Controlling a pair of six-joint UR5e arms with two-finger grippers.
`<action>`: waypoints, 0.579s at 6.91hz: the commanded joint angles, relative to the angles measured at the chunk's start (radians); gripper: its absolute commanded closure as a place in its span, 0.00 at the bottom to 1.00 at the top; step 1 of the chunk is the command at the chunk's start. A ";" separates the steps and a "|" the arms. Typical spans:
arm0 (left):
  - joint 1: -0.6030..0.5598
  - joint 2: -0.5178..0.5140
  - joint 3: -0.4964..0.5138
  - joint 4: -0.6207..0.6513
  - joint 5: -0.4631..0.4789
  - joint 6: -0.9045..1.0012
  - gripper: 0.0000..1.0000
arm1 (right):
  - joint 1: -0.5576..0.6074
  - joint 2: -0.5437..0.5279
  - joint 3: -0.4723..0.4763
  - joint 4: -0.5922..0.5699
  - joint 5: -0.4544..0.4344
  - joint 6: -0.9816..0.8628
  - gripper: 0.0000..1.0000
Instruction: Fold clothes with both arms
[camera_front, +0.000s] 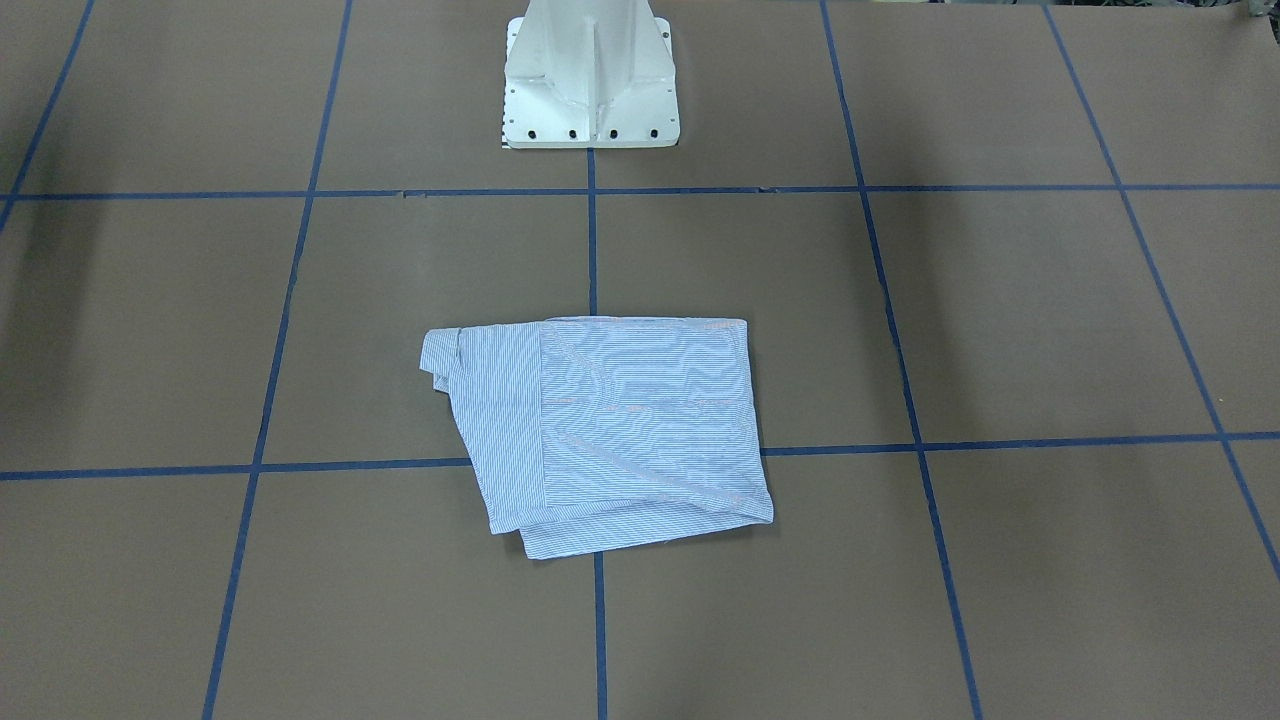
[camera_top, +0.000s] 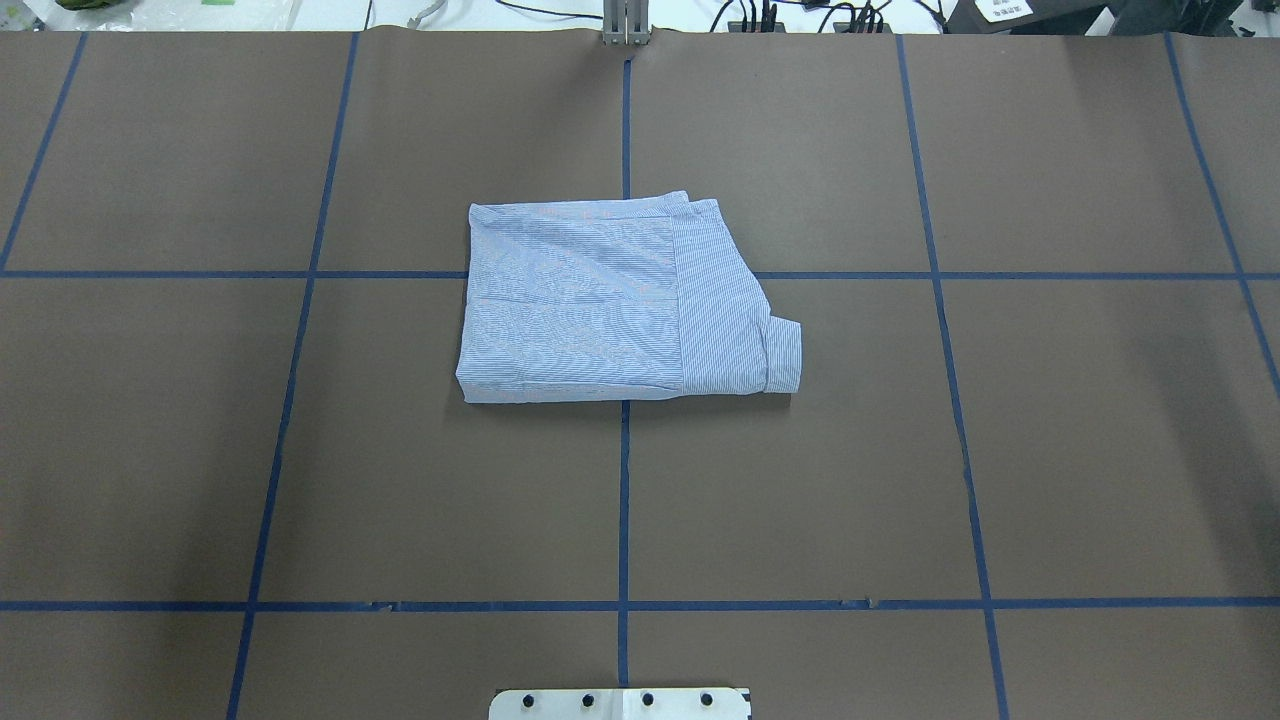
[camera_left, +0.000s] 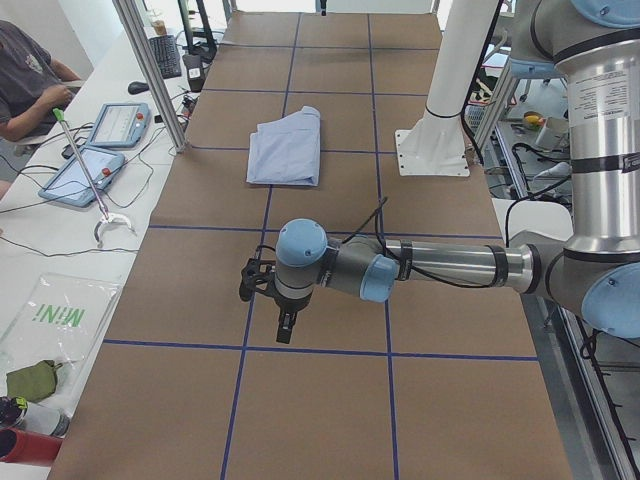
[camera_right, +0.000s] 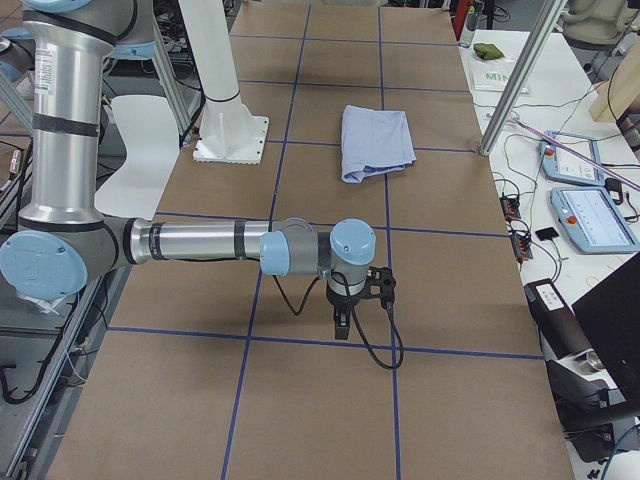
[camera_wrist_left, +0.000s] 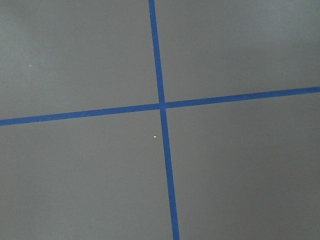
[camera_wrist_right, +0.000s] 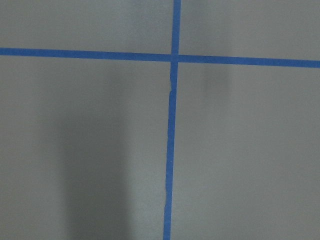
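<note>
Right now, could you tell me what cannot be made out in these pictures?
- Shirt: collar and label show in no view; the folded layers cover them.
- Left gripper: seen only in exterior left, too small to tell whether it is open or shut.
- Right gripper: the same, seen whole only in exterior right.
- Wrist views: only table and tape; no fingers are in frame.
- Person: cut off by exterior left's edge.

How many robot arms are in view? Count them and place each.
2. The left arm reaches low over the table at its left end; the right arm likewise at its right end, both apart from the shirt.
</note>
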 joint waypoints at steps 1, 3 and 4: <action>-0.001 -0.008 -0.008 0.001 -0.001 -0.001 0.01 | 0.015 -0.006 0.001 0.001 0.003 -0.002 0.00; -0.001 -0.008 -0.010 0.001 -0.001 -0.001 0.01 | 0.015 -0.006 0.003 0.003 0.015 -0.002 0.00; -0.001 -0.008 -0.018 0.001 -0.001 -0.001 0.01 | 0.015 0.000 0.003 0.006 0.008 -0.002 0.00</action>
